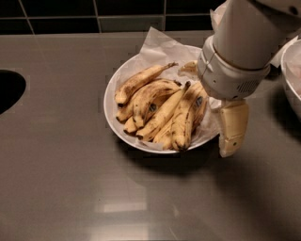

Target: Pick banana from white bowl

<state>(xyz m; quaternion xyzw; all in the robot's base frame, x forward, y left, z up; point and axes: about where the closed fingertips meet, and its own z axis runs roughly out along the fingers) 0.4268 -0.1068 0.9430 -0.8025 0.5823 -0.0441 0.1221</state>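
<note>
The white bowl (113, 123), lined with crinkled white paper, stands on the grey counter and holds several bananas. The banana (186, 120), long and fairly straight with a small blue sticker near its stem end, lies at the bowl's right side among the others. A shorter curved banana (148, 96) with a dark sticker lies left of it. My gripper (232, 129) hangs below the arm's white wrist, just outside the bowl's right rim, well above the counter and beside the banana. It holds nothing that I can see.
Another white dish (292, 80) is cut off at the right edge. Paper of a further bowl (216, 14) shows behind the arm at the top right. A dark round opening (8, 89) is in the counter at the left. Black wall tiles run along the back.
</note>
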